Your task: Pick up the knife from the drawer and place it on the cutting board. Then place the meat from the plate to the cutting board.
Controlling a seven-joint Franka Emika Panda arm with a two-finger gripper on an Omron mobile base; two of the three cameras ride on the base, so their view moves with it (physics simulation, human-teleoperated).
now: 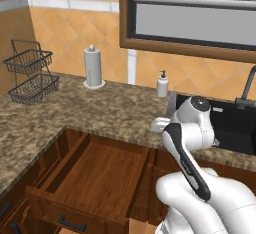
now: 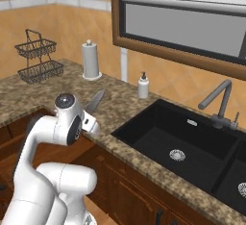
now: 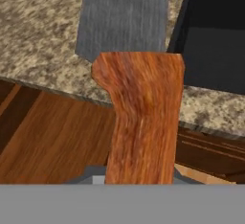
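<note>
Knife | clenched in end effector | blade over granite counter | drawer open below

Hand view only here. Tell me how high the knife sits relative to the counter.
Observer: The knife is in the shut gripper, its blade tilted up above the counter edge.
Operator: Report the drawer.
Observer: The drawer stands open, below and left of the hand.
Operator: Name what's on the right.
Observer: A black sink, with a grey faucet behind it.
</note>
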